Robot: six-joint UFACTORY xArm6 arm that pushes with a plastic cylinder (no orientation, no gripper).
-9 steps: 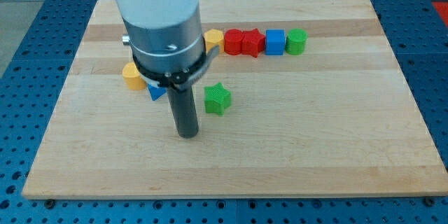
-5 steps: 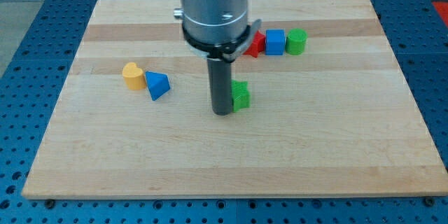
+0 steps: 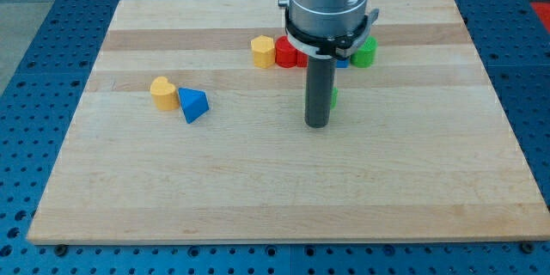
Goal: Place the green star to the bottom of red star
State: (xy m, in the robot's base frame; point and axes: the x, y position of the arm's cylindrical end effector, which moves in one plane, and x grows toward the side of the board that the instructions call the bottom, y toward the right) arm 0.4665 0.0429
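At the left of the frame a yellow block (image 3: 161, 92) touches a blue block (image 3: 193, 104), both well apart from the work. Along the upper middle runs a row: a yellow hexagonal block (image 3: 262, 51), then a red block (image 3: 286, 52); the rest is mostly hidden behind the arm, with only a sliver of a blue block (image 3: 343, 62) and a green cylinder (image 3: 366, 51) showing at its right end. The red star can only partly be made out there. My tip (image 3: 317, 125) sits just below this row, touching the near side of the green star (image 3: 333, 97), of which only 1 thin edge shows past the rod. There are no fingers to open; the rod holds nothing and only presses. The push looks nearly done: next calls for a small nudge, or backing off, once the star lies directly under the red star.
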